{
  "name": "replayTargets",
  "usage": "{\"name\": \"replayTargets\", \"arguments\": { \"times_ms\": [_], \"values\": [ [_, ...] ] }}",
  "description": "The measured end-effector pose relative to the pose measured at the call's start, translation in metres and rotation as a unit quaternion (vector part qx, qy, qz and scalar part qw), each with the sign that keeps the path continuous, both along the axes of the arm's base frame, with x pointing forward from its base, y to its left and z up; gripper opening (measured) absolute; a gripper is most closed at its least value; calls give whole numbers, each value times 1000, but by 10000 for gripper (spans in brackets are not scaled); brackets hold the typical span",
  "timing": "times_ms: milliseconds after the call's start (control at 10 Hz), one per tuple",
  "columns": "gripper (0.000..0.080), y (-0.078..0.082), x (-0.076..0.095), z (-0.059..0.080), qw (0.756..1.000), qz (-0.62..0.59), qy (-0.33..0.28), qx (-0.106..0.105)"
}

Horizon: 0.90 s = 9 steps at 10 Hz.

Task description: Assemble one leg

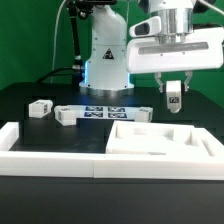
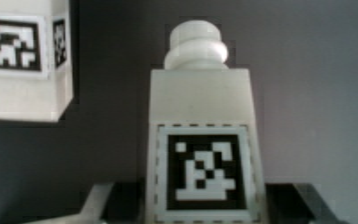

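Above the black table top, the pincer [image 1: 174,92] pinches the flat sides of a small tagged white plastic leg [image 1: 174,101], seemingly light and stiff.

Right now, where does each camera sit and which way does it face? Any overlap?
Exterior view: off the arm, low at the near edge of the table, facing across it toward the arm's base; shows the arm and the end effector gripping the leg.
Wrist view: on the wrist, looking along the fingers at the gripped leg, close up; only finger edges show.
Shared: the gripped leg.
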<state>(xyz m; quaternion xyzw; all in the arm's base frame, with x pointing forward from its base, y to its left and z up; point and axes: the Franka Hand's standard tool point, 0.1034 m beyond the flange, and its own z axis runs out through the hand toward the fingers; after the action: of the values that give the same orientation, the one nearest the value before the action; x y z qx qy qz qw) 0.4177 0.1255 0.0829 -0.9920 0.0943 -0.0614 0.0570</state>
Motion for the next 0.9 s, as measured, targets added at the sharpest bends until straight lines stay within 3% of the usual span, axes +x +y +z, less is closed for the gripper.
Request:
{"name": "replayTargets", "arguments": {
  "times_ms": [400, 500, 800, 900],
  "values": [
    [292, 12, 31, 28, 992, 47, -115, -5],
    [292, 14, 28, 26, 989, 46, -143, -5],
    [292, 13, 26, 20, 989, 60, -133, -10],
    [292, 10, 24, 12, 986, 95, -137, -22]
  ]
}}
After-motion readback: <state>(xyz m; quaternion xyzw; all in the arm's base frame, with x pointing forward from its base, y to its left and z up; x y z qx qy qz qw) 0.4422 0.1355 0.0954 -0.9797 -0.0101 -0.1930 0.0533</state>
